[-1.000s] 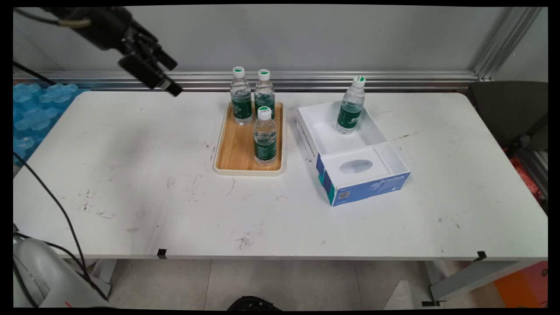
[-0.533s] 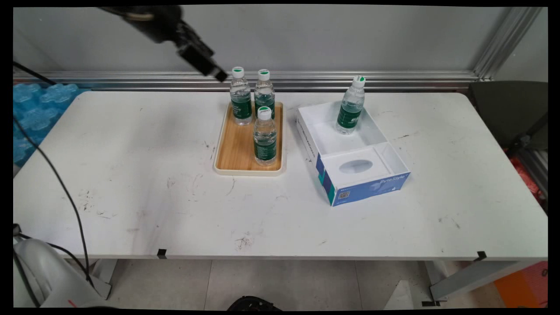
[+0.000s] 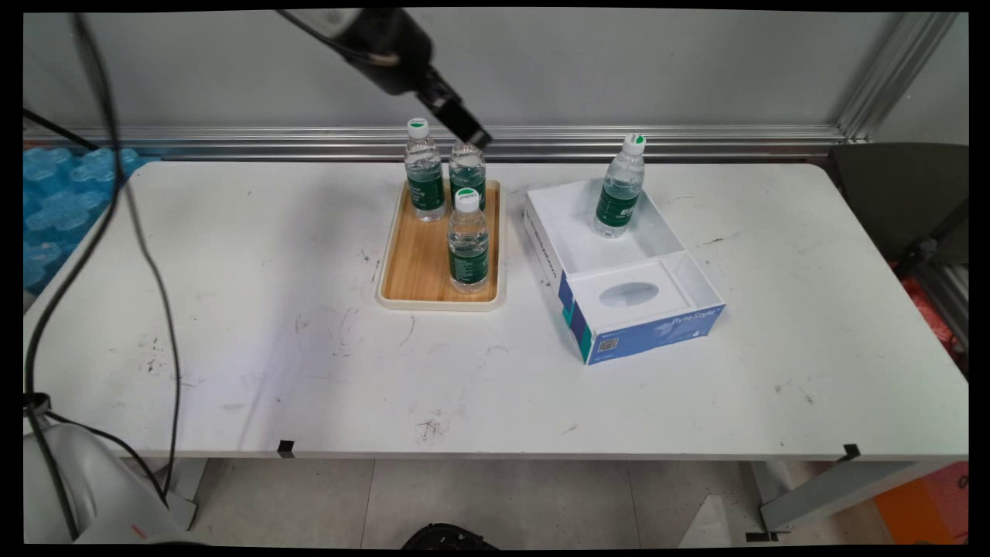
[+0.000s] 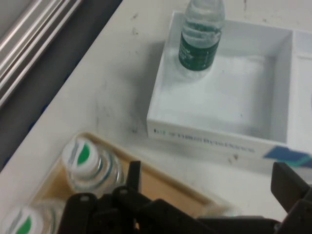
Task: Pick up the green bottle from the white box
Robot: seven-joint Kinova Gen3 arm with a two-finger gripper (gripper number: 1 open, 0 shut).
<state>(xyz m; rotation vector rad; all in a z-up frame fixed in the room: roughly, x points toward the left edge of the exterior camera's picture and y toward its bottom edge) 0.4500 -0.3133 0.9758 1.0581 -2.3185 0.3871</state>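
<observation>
The gripper (image 3: 473,133) hangs with its fingers spread and empty above the far end of the wooden tray (image 3: 421,263), right over the cap of the far right bottle (image 3: 467,170). Two more bottles stand on the tray: one (image 3: 425,170) beside that bottle, one (image 3: 468,240) nearer the front. Right of the tray, a white box (image 3: 619,275) holds a fourth bottle (image 3: 620,188) in its far compartment.

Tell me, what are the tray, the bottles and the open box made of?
The tray looks like wood or bamboo: tan, with visible grain and a pale matte rim. The bottles, such as the front one, seem clear plastic, see-through with white caps and green labels. The box looks like printed cardboard, white inside, blue outside; I cannot be sure.
</observation>
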